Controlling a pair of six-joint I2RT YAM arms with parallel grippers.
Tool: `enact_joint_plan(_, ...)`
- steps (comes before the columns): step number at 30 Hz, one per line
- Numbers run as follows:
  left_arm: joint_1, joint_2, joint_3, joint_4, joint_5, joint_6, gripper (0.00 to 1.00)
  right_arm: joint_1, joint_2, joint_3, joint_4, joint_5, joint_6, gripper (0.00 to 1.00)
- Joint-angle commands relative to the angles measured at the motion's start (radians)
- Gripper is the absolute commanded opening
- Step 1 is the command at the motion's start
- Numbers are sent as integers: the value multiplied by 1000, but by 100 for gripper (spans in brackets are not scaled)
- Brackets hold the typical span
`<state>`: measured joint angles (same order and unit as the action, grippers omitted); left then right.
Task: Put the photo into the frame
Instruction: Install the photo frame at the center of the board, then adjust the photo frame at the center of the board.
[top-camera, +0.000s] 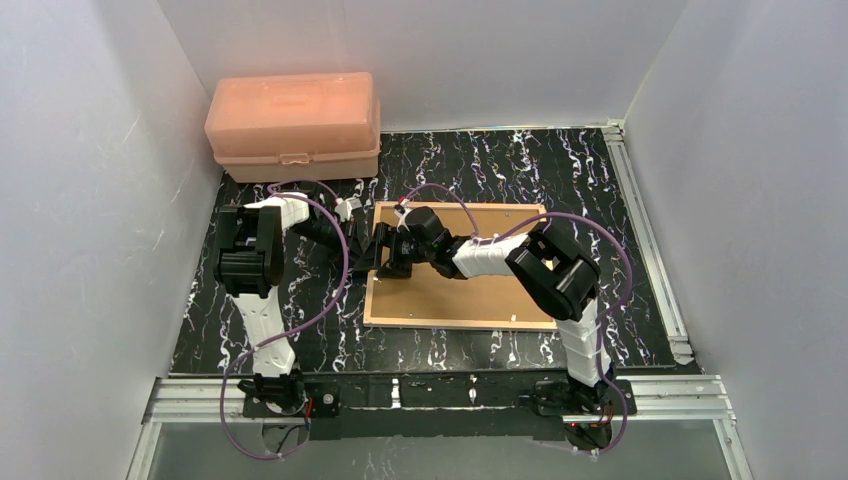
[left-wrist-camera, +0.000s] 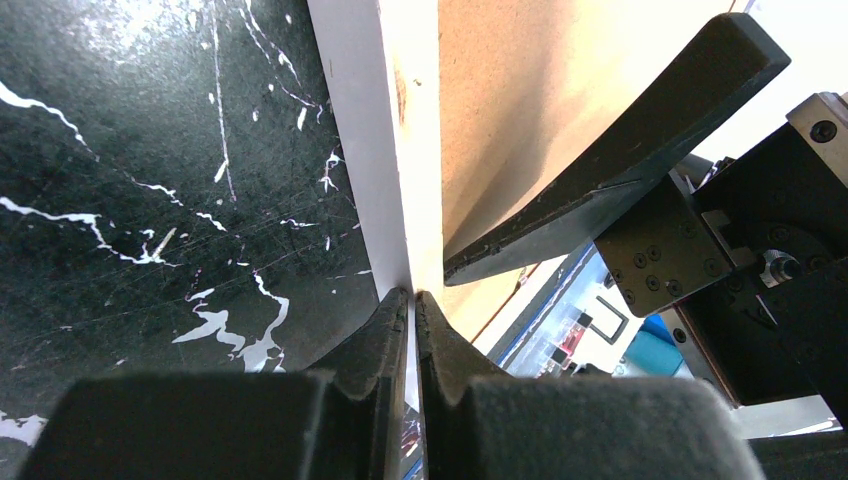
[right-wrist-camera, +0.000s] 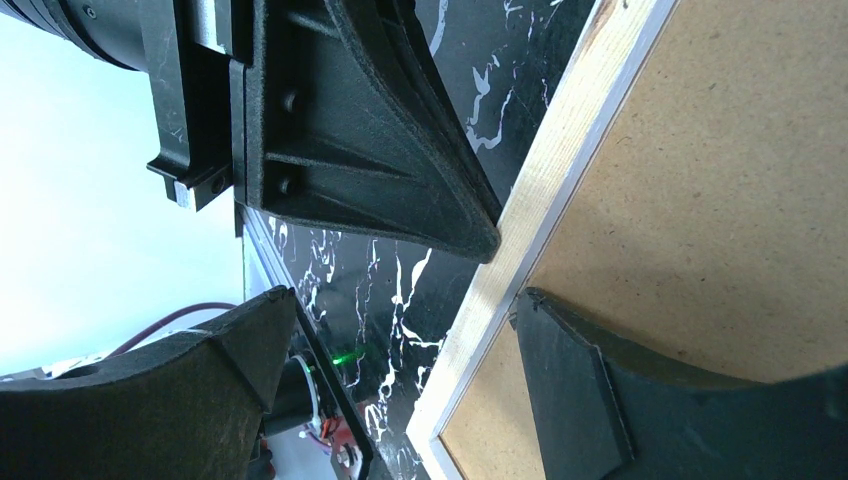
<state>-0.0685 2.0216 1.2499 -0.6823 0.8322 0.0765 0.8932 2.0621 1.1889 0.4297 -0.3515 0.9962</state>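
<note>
The frame (top-camera: 460, 322) lies back-up in the middle of the table, its tan wood rim (left-wrist-camera: 415, 150) around a brown backing board (top-camera: 450, 295). My left gripper (top-camera: 362, 243) meets the frame's left edge. In the left wrist view it (left-wrist-camera: 412, 295) is shut against the wooden rim. The photo is not in sight. My right gripper (top-camera: 398, 255) is open across the same rim (right-wrist-camera: 540, 190). One finger (right-wrist-camera: 600, 400) rests on the board (right-wrist-camera: 720, 200), the other (right-wrist-camera: 200, 380) hangs over the table.
A pink plastic box (top-camera: 293, 125) stands at the back left corner. An aluminium rail (top-camera: 650, 240) runs along the right side of the black marbled table (top-camera: 300, 320). White walls close in on three sides.
</note>
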Motion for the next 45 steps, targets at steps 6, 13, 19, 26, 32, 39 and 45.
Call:
enact_joint_plan(6, -22, -4, -34, 9, -55, 25, 3, 22, 30, 32, -4, -65, 1, 88)
enact_joint_plan(13, -22, -14, -33, 10, -59, 25, 3, 23, 22, 31, -27, -77, -14, 88)
enact_joint_plan(19, -22, -19, -39, 9, -62, 26, 3, 15, 17, 113, -97, -46, -73, 89)
enact_joint_plan(26, -21, -41, -41, -21, -40, 63, 3, -77, -99, 196, -245, 25, -204, 96)
enact_joint_plan(32, -22, -66, -64, -39, -10, 134, 3, -241, -331, 48, -472, 244, -310, 99)
enact_joint_plan(39, -31, -88, -82, -60, -50, 205, 3, -522, -583, -119, -749, 646, -330, 99)
enact_joint_plan(45, -74, -117, -110, -61, -134, 280, 3, -708, -582, -164, -782, 661, -299, 99)
